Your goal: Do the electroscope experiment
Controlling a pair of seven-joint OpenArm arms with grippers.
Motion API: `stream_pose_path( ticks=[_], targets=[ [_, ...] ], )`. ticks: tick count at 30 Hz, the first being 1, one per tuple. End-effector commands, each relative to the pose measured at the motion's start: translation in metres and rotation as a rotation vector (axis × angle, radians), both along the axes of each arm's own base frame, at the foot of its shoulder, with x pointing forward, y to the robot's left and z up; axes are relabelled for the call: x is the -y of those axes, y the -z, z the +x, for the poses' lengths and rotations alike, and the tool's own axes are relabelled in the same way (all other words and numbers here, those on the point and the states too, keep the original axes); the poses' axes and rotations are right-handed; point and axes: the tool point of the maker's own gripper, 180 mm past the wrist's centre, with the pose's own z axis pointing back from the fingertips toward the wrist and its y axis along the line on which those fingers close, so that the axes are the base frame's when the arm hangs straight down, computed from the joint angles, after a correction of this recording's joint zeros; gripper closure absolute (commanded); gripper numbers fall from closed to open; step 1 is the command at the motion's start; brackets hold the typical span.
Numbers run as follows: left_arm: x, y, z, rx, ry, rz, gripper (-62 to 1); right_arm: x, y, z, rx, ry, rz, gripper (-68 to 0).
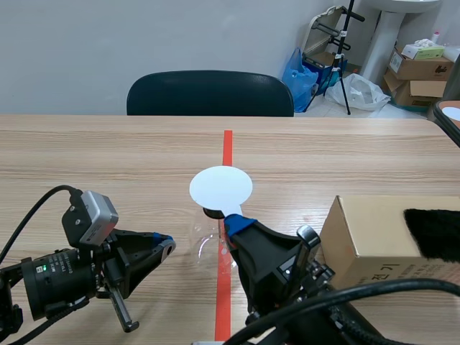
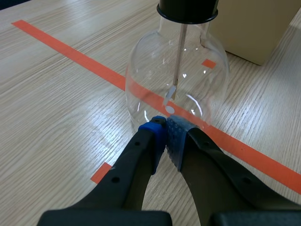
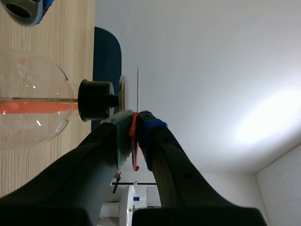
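The electroscope is a clear glass flask (image 1: pixel 203 244) (image 2: pixel 150 70) (image 3: pixel 28 101) with a black stopper (image 2: pixel 188 9) (image 3: pixel 96 100), standing on the orange tape line. A metal rod (image 2: pixel 179 52) hangs inside it. My right gripper (image 1: pixel 241 224) (image 3: pixel 135 123) is shut on the orange-red tab of a thin white disc (image 1: pixel 221 187) (image 3: pixel 138 87), holding it flat just above the flask's top plate (image 3: pixel 122 92). My left gripper (image 1: pixel 164 244) (image 2: pixel 165 129) is shut on nothing, its tips low near the flask's side.
A cardboard box (image 1: pixel 366 237) (image 2: pixel 254 28) stands to the flask's right with a black furry cloth (image 1: pixel 435 233) on it. A dark chair (image 1: pixel 210 92) is behind the table's far edge. Bags and boxes (image 1: pixel 417 65) lie on the floor at the back right.
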Motion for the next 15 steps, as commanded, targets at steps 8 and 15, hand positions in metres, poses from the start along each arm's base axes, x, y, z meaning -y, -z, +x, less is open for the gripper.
stream_pose_path(
  ticks=[8,15],
  targets=[
    [0.007,-0.011,0.002,0.023,0.005,-0.043,-3.0,0.030,-0.006,0.021,0.019,0.192,0.016,-1.3],
    [0.007,-0.011,0.002,0.023,0.005,-0.043,-3.0,0.065,-0.007,0.037,0.018,0.410,0.031,-1.3]
  ],
)
